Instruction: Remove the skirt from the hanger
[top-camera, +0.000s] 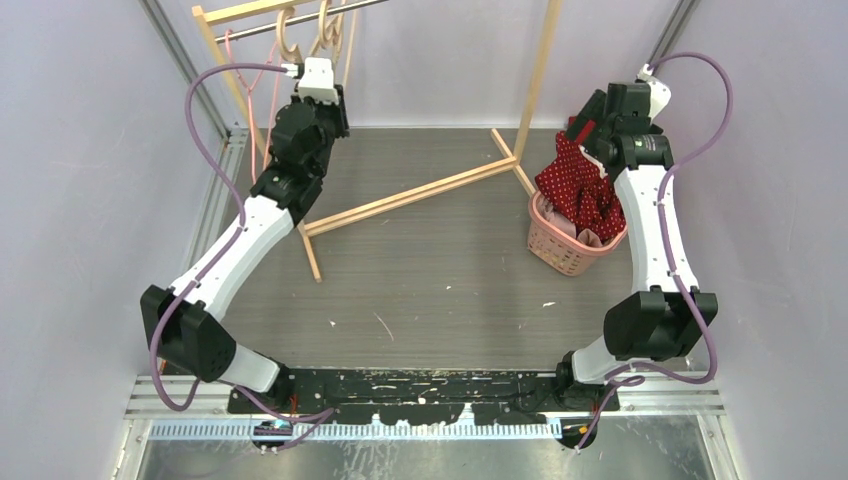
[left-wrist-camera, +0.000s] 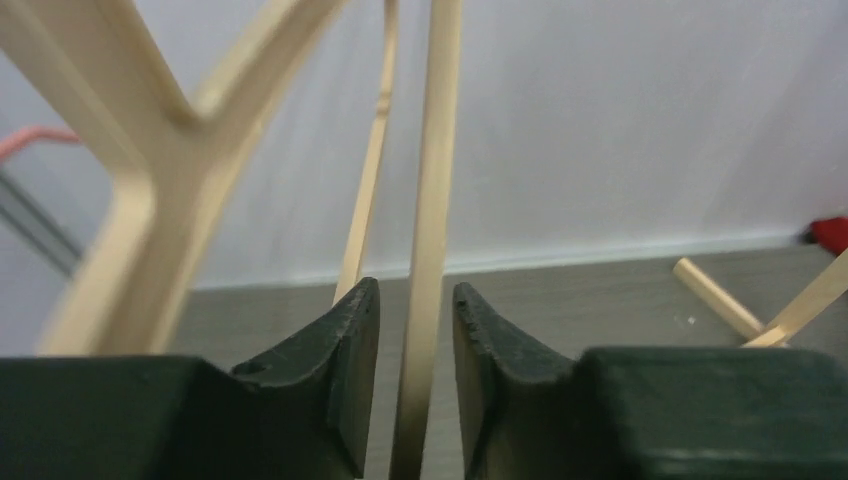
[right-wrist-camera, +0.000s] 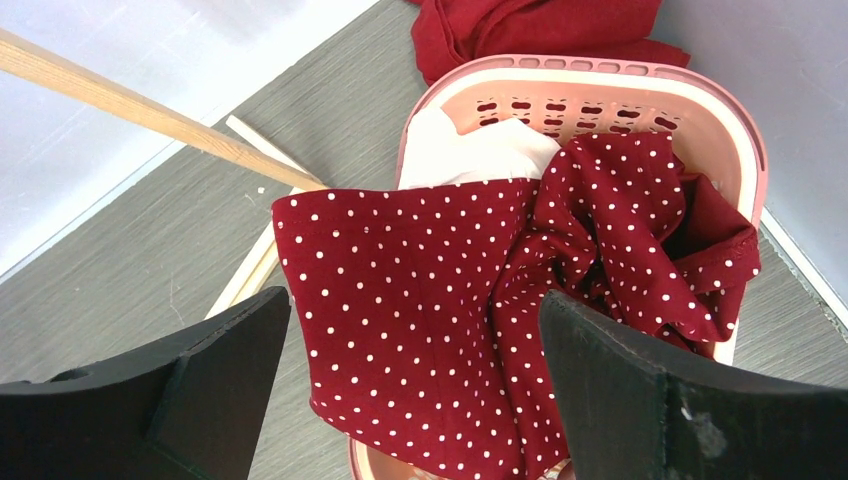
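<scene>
The red skirt with white dots (top-camera: 580, 190) lies crumpled in the pink basket (top-camera: 560, 255), one flap hanging over the rim; it also shows in the right wrist view (right-wrist-camera: 450, 300). My right gripper (right-wrist-camera: 415, 330) hangs wide open and empty just above it, near the back right (top-camera: 590, 125). My left gripper (top-camera: 312, 72) is raised to the wooden hangers (top-camera: 290, 35) on the rail at the back left. In the left wrist view its jaws (left-wrist-camera: 417, 300) stand close on either side of a thin hanger bar (left-wrist-camera: 432, 180), with a slim gap on each side.
The wooden clothes rack (top-camera: 420, 190) stands across the back, its upright (top-camera: 540, 70) beside the basket. A pink hanger (top-camera: 235, 70) hangs on the rail. A white cloth (right-wrist-camera: 470, 150) lies in the basket (right-wrist-camera: 600, 65), and a plain red cloth (right-wrist-camera: 530, 25) lies beyond it.
</scene>
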